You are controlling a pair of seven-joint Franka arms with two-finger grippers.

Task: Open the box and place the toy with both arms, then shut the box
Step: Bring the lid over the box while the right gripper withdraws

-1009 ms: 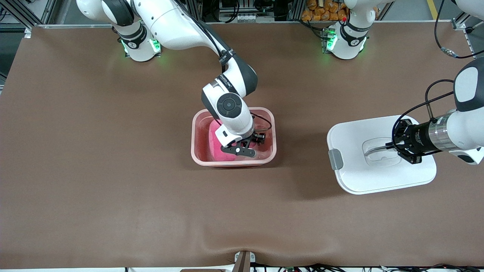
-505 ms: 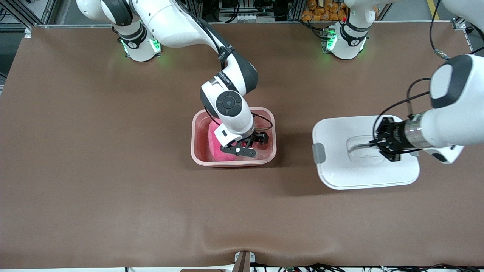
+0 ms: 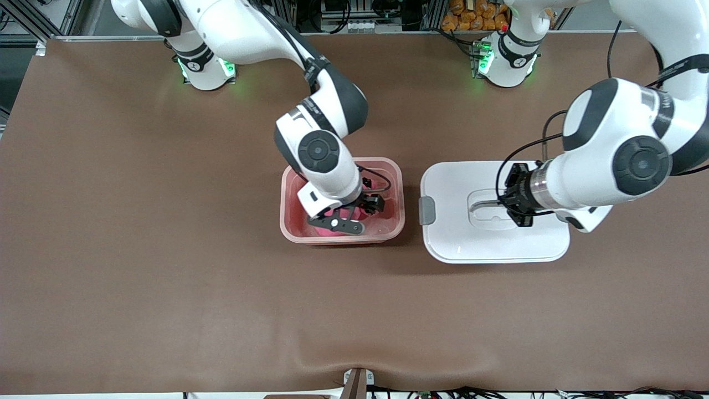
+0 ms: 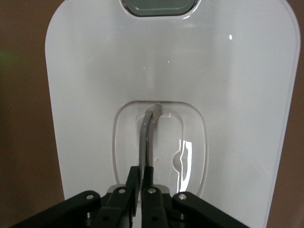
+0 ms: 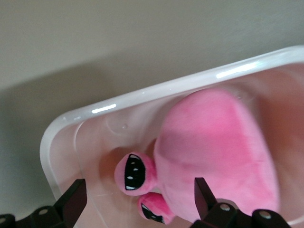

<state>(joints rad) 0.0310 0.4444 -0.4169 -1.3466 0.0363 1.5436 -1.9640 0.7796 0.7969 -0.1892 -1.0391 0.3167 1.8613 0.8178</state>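
The box [image 3: 396, 221] — a translucent pink tub, lid off — sits on the brown table [image 3: 138, 249] near its middle. The toy [image 3: 339, 213], a hot-pink plush, lies inside the box; in the right wrist view it [image 5: 216, 159] rests against the tub's wall [image 5: 142, 97], its dark eye patches turned toward a rounded corner.

The right tool [image 3: 346, 217] is above the box, over the toy, with its fingers spread wide and released. In the right wrist view the two fingertips [image 5: 76, 197] stand apart, one over the plush and one off to its left, neither pressing on it.

The white lid [image 3: 443, 233] is beside the box toward the left arm's end of the table, a narrow strip of table showing between them in the front view. One grey clip [image 3: 426, 210] shows on the lid's edge that faces the box. The left tool [image 3: 507, 206] is clenched on the grey handle [image 4: 146, 137] in the lid's recessed middle — the left wrist view shows its fingers [image 4: 132, 178] pinched together on the thin grey bar. Whether the lid rests on the table or is lifted just off it, I cannot tell.
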